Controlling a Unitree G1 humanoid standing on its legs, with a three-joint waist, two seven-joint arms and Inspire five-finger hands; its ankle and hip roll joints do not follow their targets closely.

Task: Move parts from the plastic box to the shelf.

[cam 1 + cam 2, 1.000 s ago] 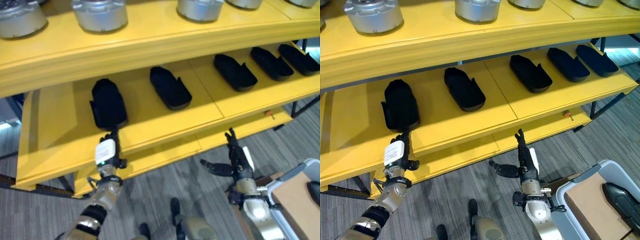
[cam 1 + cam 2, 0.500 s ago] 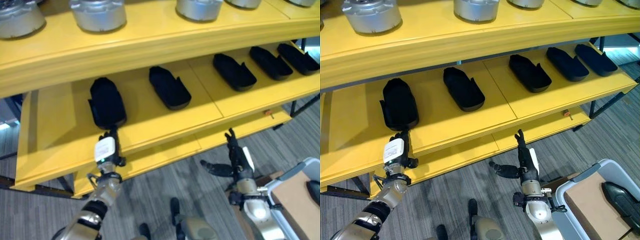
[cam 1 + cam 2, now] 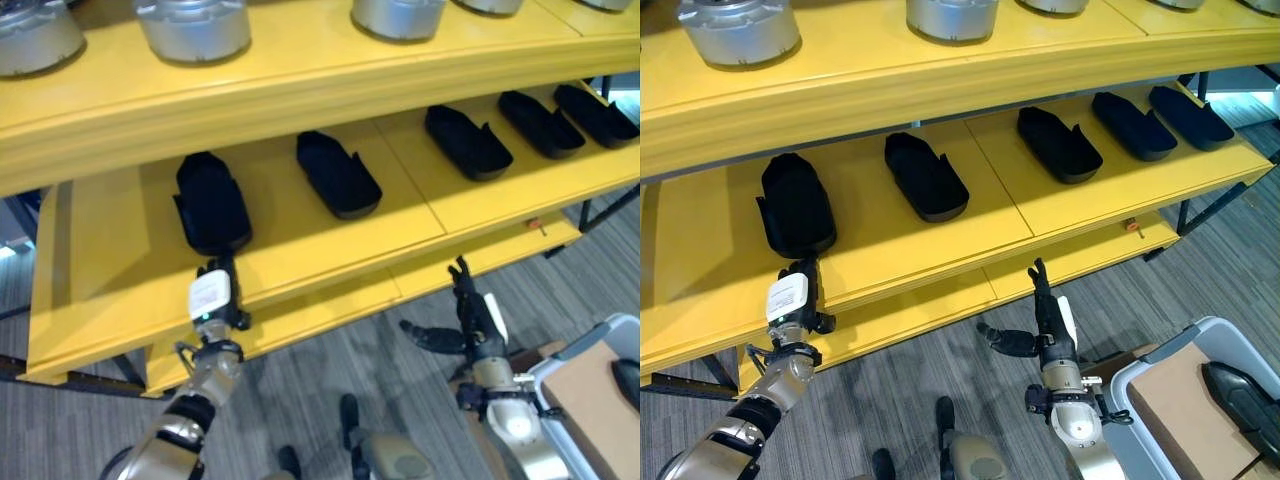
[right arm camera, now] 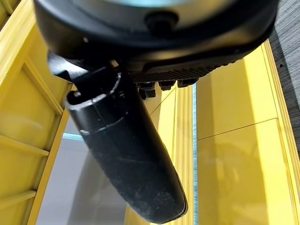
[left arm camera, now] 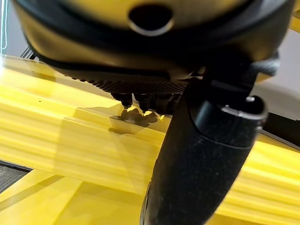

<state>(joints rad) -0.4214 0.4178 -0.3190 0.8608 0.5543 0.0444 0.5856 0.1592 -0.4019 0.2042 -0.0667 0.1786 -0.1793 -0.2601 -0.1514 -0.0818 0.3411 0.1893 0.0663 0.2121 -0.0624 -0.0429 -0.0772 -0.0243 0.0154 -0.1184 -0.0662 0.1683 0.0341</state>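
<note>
On the middle board of the yellow shelf (image 3: 300,235) lie five black parts in a row. The first part (image 3: 211,203) is at about 10 o'clock in the head views, and the others follow toward 2 o'clock, side by side with gaps between them. I think they are laid this way so that each part has its own place and the next one can go in without pushing a neighbour. The left hand (image 3: 213,297) is at 7 o'clock, just below the first part at the front edge of the board. Its fingers are straight and hold nothing, so it seems this part is already set down. The right hand (image 3: 1047,325) is at 5 o'clock over the floor. It is spread and empty, thumb out to the side. The box (image 3: 1185,345) is at 4 o'clock, with one more part (image 3: 1244,396) in it. Silver cylinders (image 3: 195,25) stand on the top board.
</note>
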